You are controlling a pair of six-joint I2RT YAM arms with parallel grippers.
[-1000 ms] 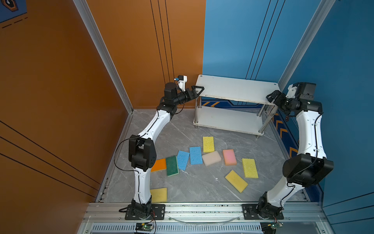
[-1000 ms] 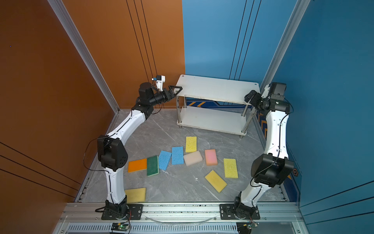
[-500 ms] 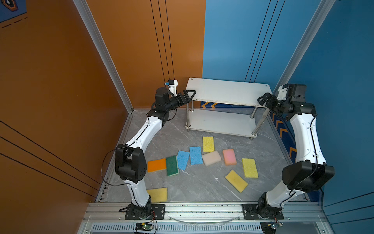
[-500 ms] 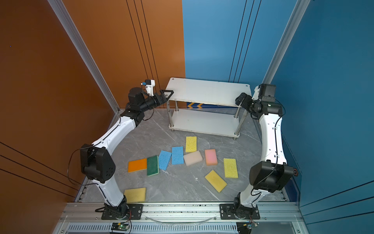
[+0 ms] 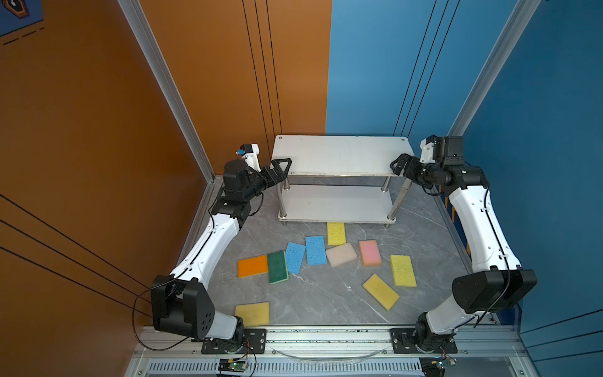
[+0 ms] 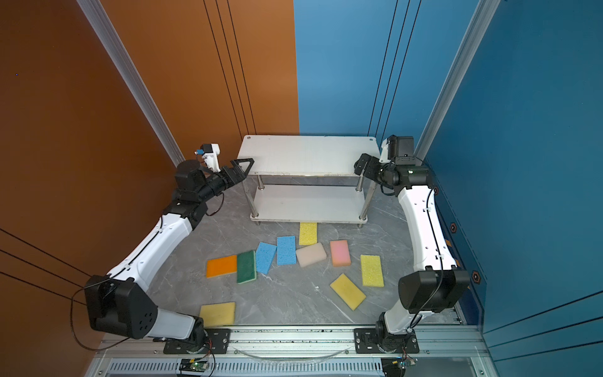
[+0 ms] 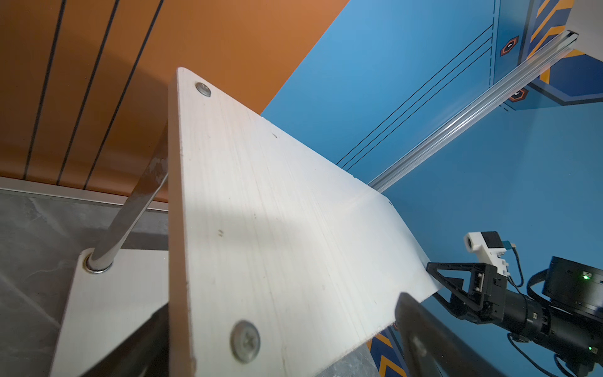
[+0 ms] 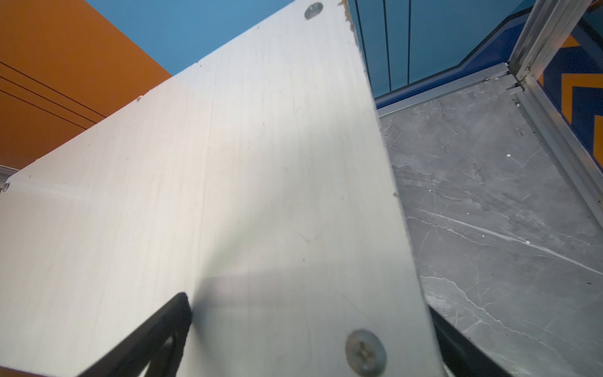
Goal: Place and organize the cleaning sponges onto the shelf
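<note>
Nearest the front rail, the front yellow sponge (image 5: pixel 252 313) is seen lying flat on the grey tabletop (image 5: pixel 310 303), beside the left arm's base. Farther in, toward the right side, the slanted yellow sponge (image 5: pixel 380 291) and the right yellow sponge (image 5: pixel 403 270) are found. Beyond them a loose row is formed, left to right in both top views, by the orange sponge (image 5: pixel 253 266), the dark green sponge (image 5: pixel 277 266) set against it, the tilted blue sponge (image 5: pixel 295 257), the straight blue sponge (image 5: pixel 316 250), the off-white sponge (image 5: pixel 341 254) and the pink sponge (image 5: pixel 370 253). Behind that row the far yellow sponge (image 5: pixel 336 233) is laid, its far end at the front edge of the shelf (image 5: pixel 339 153), which is stood at the back of the tabletop. The left gripper (image 5: pixel 283 166) is placed at the left end of the shelf's top board (image 6: pixel 306 153), the right gripper (image 5: pixel 396 164) at its right end. In each wrist view the fingers (image 7: pixel 421 329) are shown spread wide, the thin board lying in the gap between them.
</note>
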